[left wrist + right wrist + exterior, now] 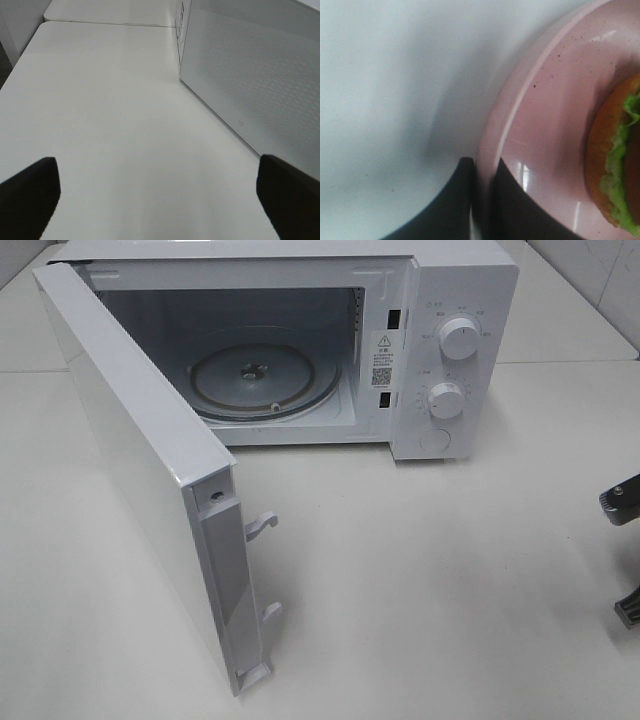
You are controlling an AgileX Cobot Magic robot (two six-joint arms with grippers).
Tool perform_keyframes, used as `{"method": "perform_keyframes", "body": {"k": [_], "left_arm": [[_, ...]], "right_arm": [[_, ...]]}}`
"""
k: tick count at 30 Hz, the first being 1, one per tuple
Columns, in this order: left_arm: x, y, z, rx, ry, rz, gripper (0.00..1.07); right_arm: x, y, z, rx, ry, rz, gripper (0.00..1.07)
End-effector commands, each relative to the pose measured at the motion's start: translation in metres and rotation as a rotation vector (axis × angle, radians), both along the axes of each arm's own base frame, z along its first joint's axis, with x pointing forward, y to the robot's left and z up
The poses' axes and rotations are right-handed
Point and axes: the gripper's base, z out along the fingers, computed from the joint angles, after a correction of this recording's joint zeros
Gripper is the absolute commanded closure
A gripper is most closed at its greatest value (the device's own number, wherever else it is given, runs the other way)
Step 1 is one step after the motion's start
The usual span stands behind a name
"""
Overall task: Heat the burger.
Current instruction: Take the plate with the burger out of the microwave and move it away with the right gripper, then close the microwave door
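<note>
White microwave [440, 350], door [140, 470] swung wide, glass turntable [262, 380] inside; pink plate [555, 120]; white table [450, 590].

A white microwave [300, 340] with white knobs [459, 338] is seen on a white table [430, 580]; its door [260, 75] carries a fine dotted pattern. A speckled pink plate [550, 115] bears a golden-brown burger [615, 155] with green lettuce.

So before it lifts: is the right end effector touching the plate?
Touching: right wrist view shows the right end effector pinching the plate rim.
</note>
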Motion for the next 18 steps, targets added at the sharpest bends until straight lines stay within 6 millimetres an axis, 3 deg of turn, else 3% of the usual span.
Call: {"method": "perform_keyframes", "body": {"k": [1,8,12,13,15,18], "left_arm": [[-0.0007,0.0001,-0.0002,-0.002,-0.015,0.003,0.07],[-0.0007,0.0001,-0.0002,-0.002,-0.015,0.003,0.07],[-0.0007,0.0001,-0.0002,-0.002,-0.015,0.003,0.07],[-0.0007,0.0001,-0.0002,-0.002,-0.015,0.003,0.07],[-0.0007,0.0001,-0.0002,-0.002,-0.015,0.003,0.07],[-0.0007,0.0001,-0.0002,-0.002,-0.015,0.003,0.07]], "right_arm": [[0.0056,-0.0032,0.0049,-0.033,-0.025,-0.002,1.01],[0.0069,-0.0033,0.0057,-0.031,-0.032,-0.020,0.91],[0.0071,-0.0030,0.0056,-0.026,-0.033,-0.018,0.74],[0.0071,-0.0030,0.0056,-0.026,-0.033,-0.018,0.74],[0.0081,-0.0003,0.0045,0.006,-0.042,-0.012,0.55],[0.0081,0.0004,0.0042,0.016,-0.044,-0.016,0.51]]}}
